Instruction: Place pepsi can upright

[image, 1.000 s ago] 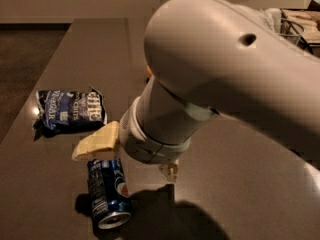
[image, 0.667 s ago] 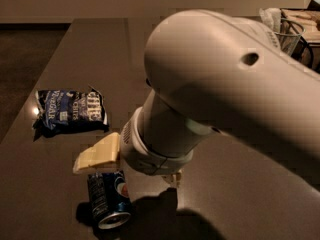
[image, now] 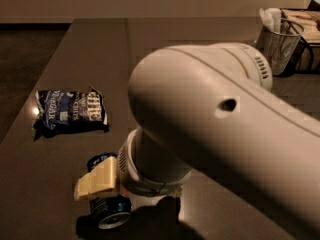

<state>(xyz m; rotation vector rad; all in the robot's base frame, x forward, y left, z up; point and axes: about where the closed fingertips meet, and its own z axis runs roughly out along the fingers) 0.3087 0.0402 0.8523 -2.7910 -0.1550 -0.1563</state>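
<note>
The pepsi can [image: 109,210] lies on its side on the dark table [image: 165,39] at the front left, its silver end facing the camera. Only its near end and a bit of its far end [image: 98,161] show. My gripper [image: 98,180] sits to the right of the can, with a tan pad across the can's body. The big white arm [image: 220,134] fills the centre and right of the view and hides the rest of the gripper and part of the can.
A crinkled blue chip bag [image: 71,112] lies flat on the table, behind and left of the can. A metal mesh cup with napkins [image: 278,38] and a dark basket [image: 306,34] stand at the back right. The table's left edge [image: 30,104] runs close to the bag.
The arm has come down and forward. The gripper's tan pad has dropped from above the can's far end to lie across the can's middle. The can and bag have not moved.
</note>
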